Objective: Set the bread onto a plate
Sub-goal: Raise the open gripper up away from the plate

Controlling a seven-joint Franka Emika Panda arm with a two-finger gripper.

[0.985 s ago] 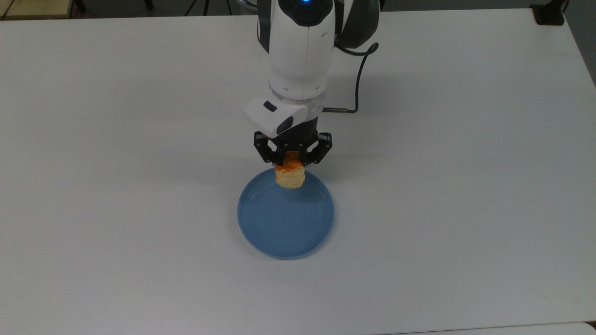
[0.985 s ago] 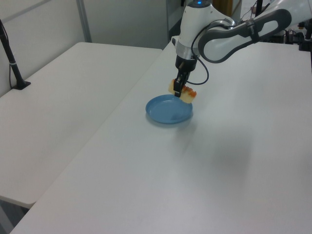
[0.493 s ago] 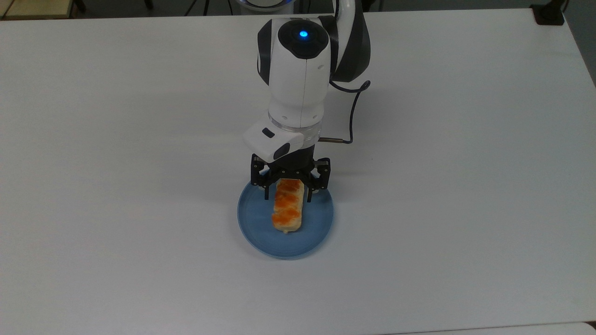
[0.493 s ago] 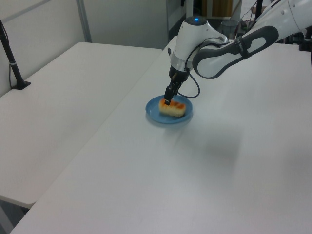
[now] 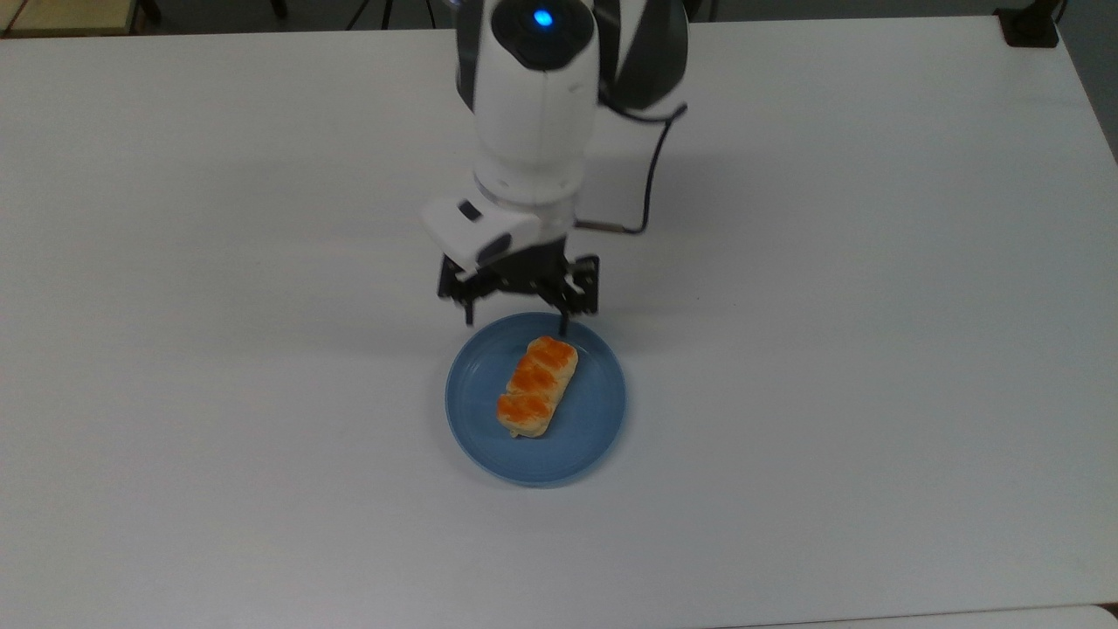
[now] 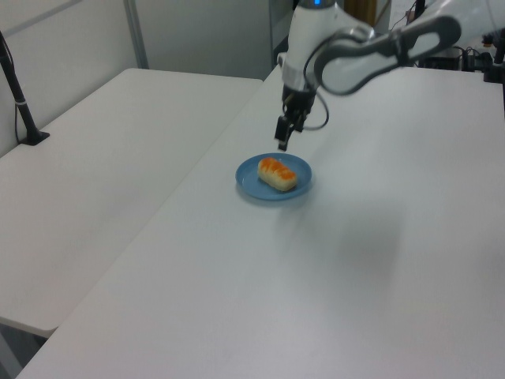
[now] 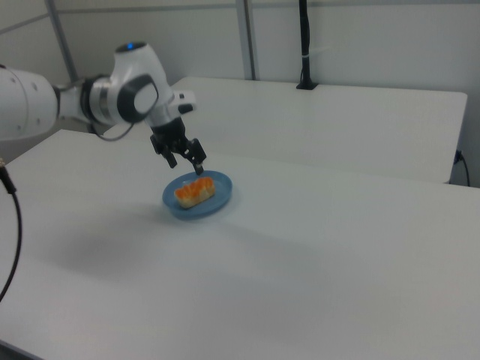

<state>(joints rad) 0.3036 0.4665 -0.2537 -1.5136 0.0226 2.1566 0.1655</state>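
The bread (image 5: 536, 386) (image 6: 278, 173) (image 7: 195, 190), a pale-yellow bun with three orange-brown bumps, lies flat on the round blue plate (image 5: 594, 428) (image 6: 248, 180) (image 7: 221, 196), slanted across its middle. My gripper (image 5: 517, 316) (image 6: 282, 142) (image 7: 185, 160) hangs open and empty above the plate's far rim, lifted clear of the bread, with its black fingers (image 5: 564, 314) spread wide.
The plate sits near the middle of a wide white table (image 5: 873, 349). A second white table (image 6: 95, 158) stands alongside, with a black post (image 6: 20, 106) (image 7: 304, 45) clamped at its edge. A black cable (image 5: 651, 183) loops off the wrist.
The gripper lowered the bread onto the plate, opened, then rose and drew back toward the top view's top. The bread now rests free, slightly turned.
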